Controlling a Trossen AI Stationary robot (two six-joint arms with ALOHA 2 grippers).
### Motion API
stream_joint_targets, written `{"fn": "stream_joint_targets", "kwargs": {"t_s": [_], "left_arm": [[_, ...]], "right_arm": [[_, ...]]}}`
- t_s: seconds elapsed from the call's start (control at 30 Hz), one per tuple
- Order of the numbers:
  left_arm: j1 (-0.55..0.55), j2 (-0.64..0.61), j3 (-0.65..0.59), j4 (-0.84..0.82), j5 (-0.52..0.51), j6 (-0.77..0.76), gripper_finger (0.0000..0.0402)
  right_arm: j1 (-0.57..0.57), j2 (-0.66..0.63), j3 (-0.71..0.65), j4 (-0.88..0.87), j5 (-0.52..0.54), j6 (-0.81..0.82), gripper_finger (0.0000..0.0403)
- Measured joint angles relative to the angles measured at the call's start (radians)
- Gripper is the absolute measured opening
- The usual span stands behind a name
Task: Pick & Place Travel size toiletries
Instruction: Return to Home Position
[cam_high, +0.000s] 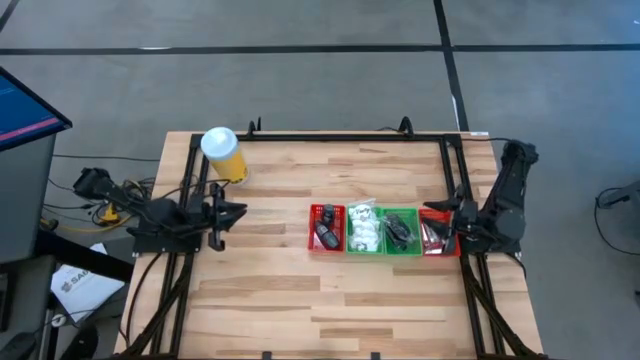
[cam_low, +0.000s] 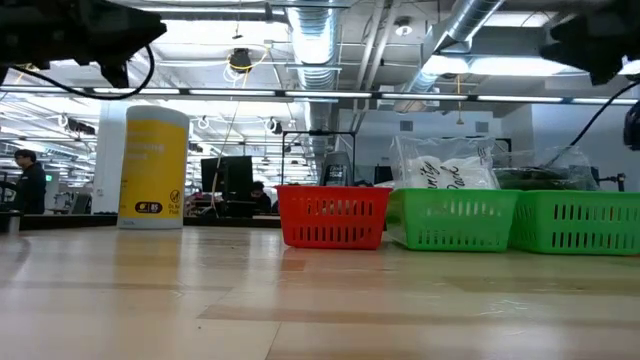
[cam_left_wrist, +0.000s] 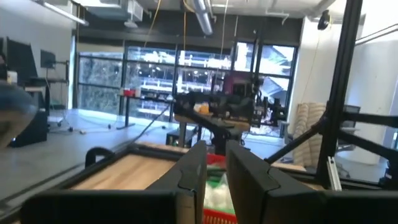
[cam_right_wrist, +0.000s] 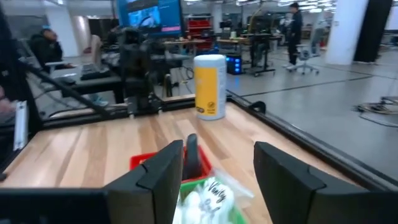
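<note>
The right gripper (cam_high: 440, 213) hangs over the right end of the row of trays, above the right red tray (cam_high: 440, 252). Its fingers (cam_right_wrist: 163, 174) stand wide apart, with nothing between them. The left gripper (cam_high: 232, 212) is at the left side of the desk (cam_high: 330, 300), well apart from the row. Its fingers (cam_left_wrist: 249, 180) are close to each other, with only a narrow gap, and they also hold nothing.

As far as I can see, the travel size toiletries all lie inside the trays. There are dark items (cam_high: 324, 232) in the left red tray (cam_high: 312, 230), a white pack (cam_high: 365, 228) in the left green tray (cam_high: 365, 250) and black pieces (cam_high: 400, 228) in the right green tray (cam_high: 402, 252). The right red tray holds a reddish and silver thing (cam_high: 432, 236) that I cannot identify.

From the right gripper the toiletries lie directly below and then toward the left arm. From the left gripper they lie across bare wood toward the right arm. The long axis of the row runs from one arm to the other, and the right arm is clearly the nearer one.

I count four trays, two red outside and two green between them, side by side. One yellow cylinder (cam_high: 224, 155) with a white lid stands near the far left corner.

I judge that the sorting is done and that only the return to rest is left. The right gripper should rise first, so that it does not catch a tray rim.
</note>
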Motion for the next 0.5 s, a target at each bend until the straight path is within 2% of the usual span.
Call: {"fn": "stream_joint_targets", "kwargs": {"t_s": [0.27,0.33,0.5], "left_arm": [[0.001,-0.142,0.0,-0.063,0.013,0.028,0.0053],[0.001,-0.171,0.0,-0.084,0.017,0.02,0.0053],[0.001,-0.209,0.0,-0.143,0.109,-0.019,0.0053]], "right_arm": [[0.089,-0.042,-0.104,0.136,-0.006,-0.056,0.0176],[0.111,-0.043,-0.125,0.194,-0.049,-0.095,0.0173],[0.164,-0.045,-0.21,0.372,-0.107,-0.212,0.0169]]}}
